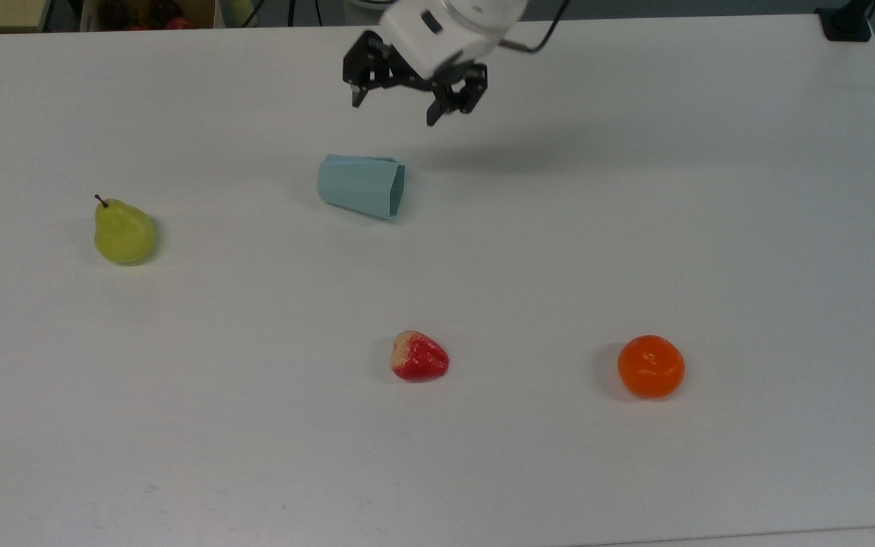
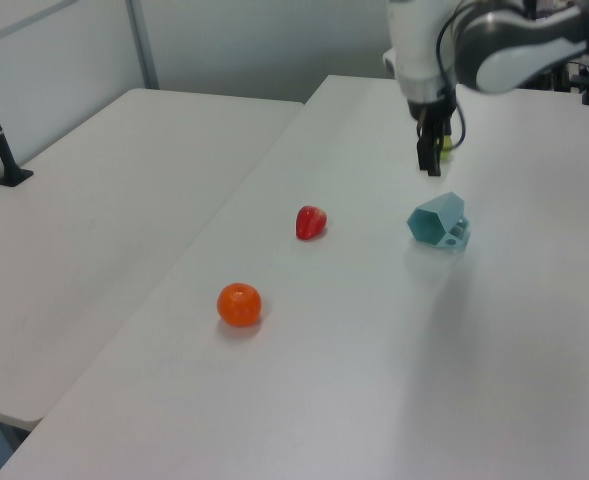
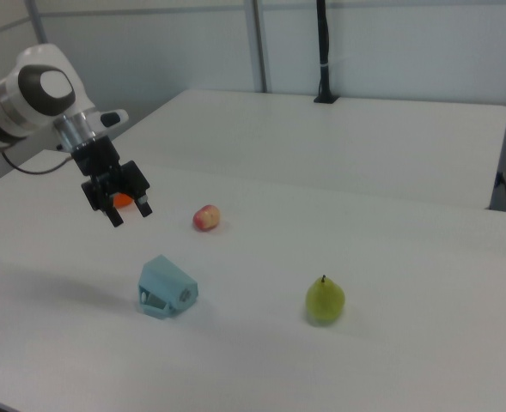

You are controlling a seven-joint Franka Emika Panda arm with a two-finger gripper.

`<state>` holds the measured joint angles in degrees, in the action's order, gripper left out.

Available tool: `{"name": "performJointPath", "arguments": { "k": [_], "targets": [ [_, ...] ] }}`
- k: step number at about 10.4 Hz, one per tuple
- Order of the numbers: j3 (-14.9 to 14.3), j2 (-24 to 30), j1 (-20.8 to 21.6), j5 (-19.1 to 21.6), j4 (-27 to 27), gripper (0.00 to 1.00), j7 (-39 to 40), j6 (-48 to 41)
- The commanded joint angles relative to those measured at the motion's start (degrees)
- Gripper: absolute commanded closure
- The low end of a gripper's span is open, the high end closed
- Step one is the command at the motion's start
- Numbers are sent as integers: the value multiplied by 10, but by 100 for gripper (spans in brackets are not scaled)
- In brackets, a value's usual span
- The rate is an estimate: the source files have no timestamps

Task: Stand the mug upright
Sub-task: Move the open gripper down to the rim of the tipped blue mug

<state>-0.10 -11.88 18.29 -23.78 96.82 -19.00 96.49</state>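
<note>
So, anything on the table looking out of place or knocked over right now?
The mug is lying on its side, its open rim toward the top view's right. The pear, strawberry and orange sit apart from it, nothing odd. The tool hangs open above the table, touching nothing.
</note>
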Motion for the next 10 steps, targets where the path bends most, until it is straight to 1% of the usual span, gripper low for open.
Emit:
{"name": "performJointPath", "arguments": {
  "k": [1, 4, 5, 6, 8, 9, 10],
  "targets": [
    [-3, -68, 37, -76, -4, 0, -78, -9],
    [-3, -139, 53, -125, -6, 0, -144, -8],
    [-3, -153, 54, -138, -5, 0, -170, -10],
    [-3, -157, 54, -154, -2, 0, -176, -20],
    [-3, -176, 49, -202, -3, 0, -176, -73],
    [-3, -176, 47, -208, -3, 6, -176, -75],
    [-4, -176, 43, -210, -2, 19, -176, -76]
  ]
}}
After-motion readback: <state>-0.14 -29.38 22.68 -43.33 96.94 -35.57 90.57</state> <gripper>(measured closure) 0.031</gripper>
